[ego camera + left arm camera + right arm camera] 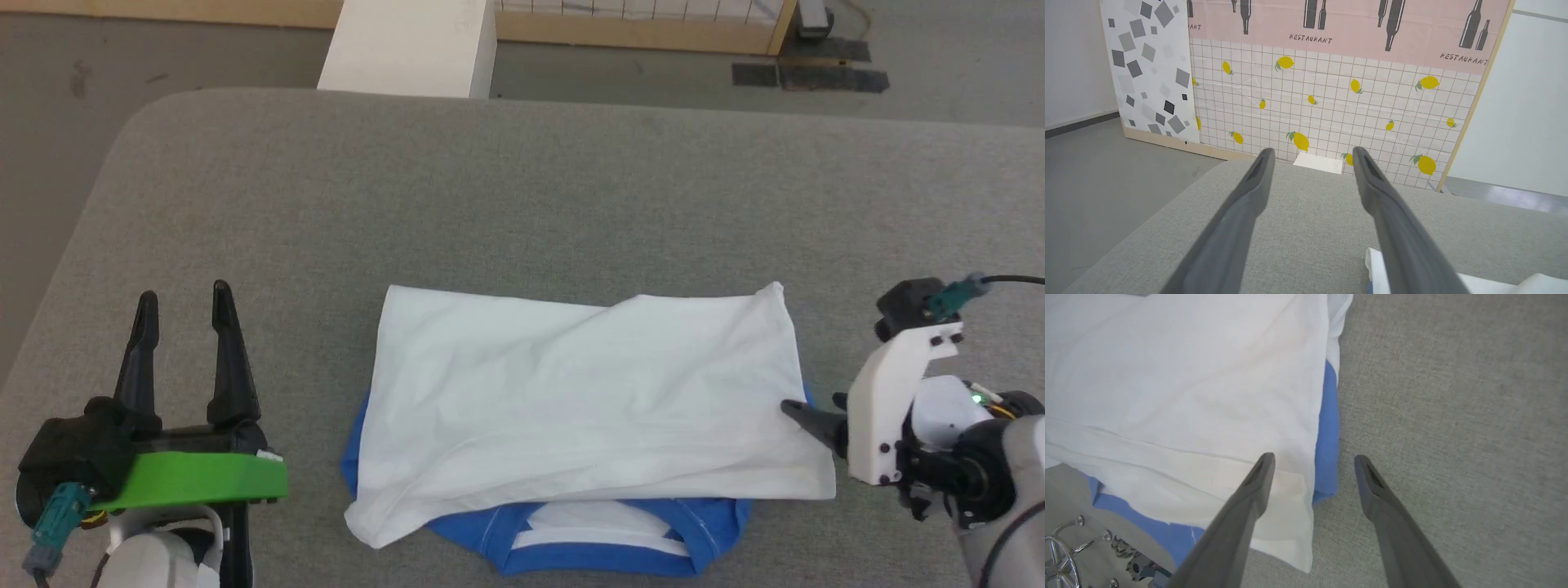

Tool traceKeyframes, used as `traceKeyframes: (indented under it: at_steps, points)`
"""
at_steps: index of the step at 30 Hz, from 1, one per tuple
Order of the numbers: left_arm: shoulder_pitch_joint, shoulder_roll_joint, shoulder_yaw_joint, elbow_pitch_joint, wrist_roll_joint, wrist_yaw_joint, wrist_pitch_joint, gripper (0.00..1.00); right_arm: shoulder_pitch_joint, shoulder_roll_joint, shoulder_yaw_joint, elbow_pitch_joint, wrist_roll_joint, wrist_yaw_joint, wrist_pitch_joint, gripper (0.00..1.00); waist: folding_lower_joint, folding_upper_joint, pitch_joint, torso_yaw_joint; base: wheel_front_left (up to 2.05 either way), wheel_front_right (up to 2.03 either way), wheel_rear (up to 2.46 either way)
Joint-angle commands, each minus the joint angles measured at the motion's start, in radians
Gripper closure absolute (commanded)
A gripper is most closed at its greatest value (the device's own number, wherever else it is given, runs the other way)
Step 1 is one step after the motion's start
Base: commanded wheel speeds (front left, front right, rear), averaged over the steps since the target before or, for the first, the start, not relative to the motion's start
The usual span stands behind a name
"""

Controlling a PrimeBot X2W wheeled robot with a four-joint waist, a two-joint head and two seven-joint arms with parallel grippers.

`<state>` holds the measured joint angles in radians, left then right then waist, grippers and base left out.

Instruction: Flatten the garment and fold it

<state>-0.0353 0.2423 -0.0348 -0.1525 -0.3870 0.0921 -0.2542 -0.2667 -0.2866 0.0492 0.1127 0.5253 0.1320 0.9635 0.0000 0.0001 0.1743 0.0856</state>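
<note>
The garment (pixel 571 392) lies folded on the grey fabric surface (pixel 522 180), in the lower middle of the head view. Its white body is on top, with a diagonal crease across it. The blue collar band and shoulders stick out along the lower edge, and a little blue shows at the left edge.

The left hand (pixel 184 292) sits at the lower left of that frame, well apart from the cloth. Its fingers are spread with nothing between them. In its own wrist view (pixel 1312 150) they point towards a lemon-patterned panel (pixel 1331 102).

The right hand (pixel 812 403) is at the garment's right edge, also released. In the right wrist view (pixel 1313 458) one finger lies over the white corner and the other over bare surface. Whether either finger touches the cloth I cannot tell.
</note>
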Motion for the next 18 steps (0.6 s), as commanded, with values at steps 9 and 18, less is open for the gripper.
traceKeyframes:
  at_steps: [9,18]
  points:
    - [-0.020,-0.074,0.048,-0.003,0.102,-0.073,-0.007,0.00,-0.031,-0.007,0.132,0.137,0.022,-0.001,-0.037,0.00,0.0000,-0.0001,0.060,0.027,0.00,0.00,0.00]
    - [-0.037,-0.129,0.071,0.021,0.150,-0.126,-0.008,0.00,-0.052,0.030,0.272,0.181,0.073,-0.001,-0.064,0.00,0.0000,-0.0001,0.059,0.025,0.00,0.00,0.00]
